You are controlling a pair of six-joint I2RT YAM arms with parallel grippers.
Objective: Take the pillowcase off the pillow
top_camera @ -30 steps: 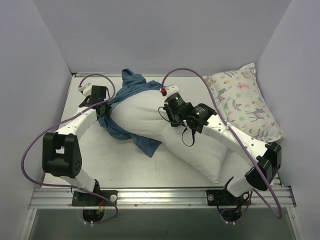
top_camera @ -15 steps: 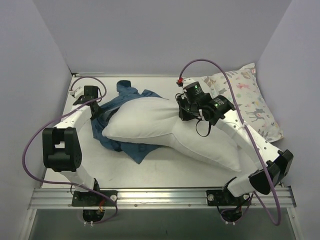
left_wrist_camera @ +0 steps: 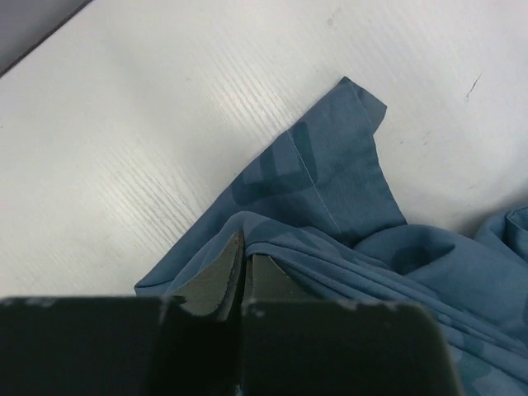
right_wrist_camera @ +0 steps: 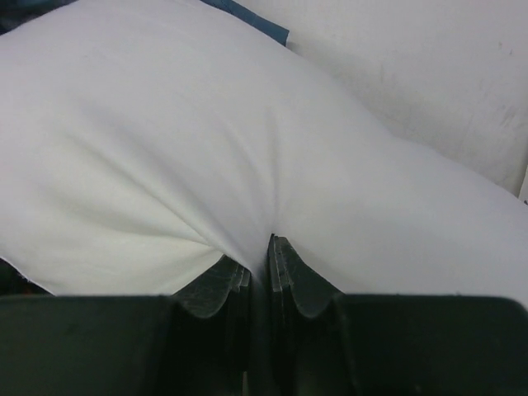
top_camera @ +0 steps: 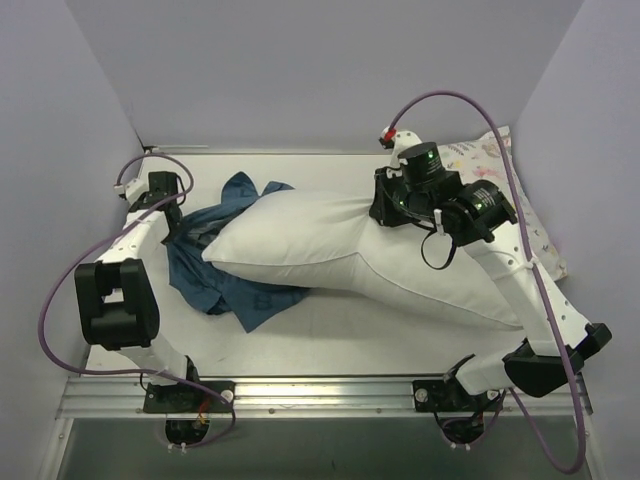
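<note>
With the pillowcase (left_wrist_camera: pixel 330 190) pinched in the left end effector (left_wrist_camera: pixel 245 252) and the pillow (right_wrist_camera: pixel 165 124) in the right end effector (right_wrist_camera: pixel 257 256), either thin fold could be lost under a sharp pull.

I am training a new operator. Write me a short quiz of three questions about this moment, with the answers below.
1. True or false: the left end effector is shut on the pillowcase.
2. What does the right end effector pinch? A the pillow; B the pillowcase; C nothing.
3. Fill the gap: in the top view, the pillowcase lies bunched at the pillow's ___ end (left or right of the picture).
Key: 1 true; 2 A; 3 left.
</note>
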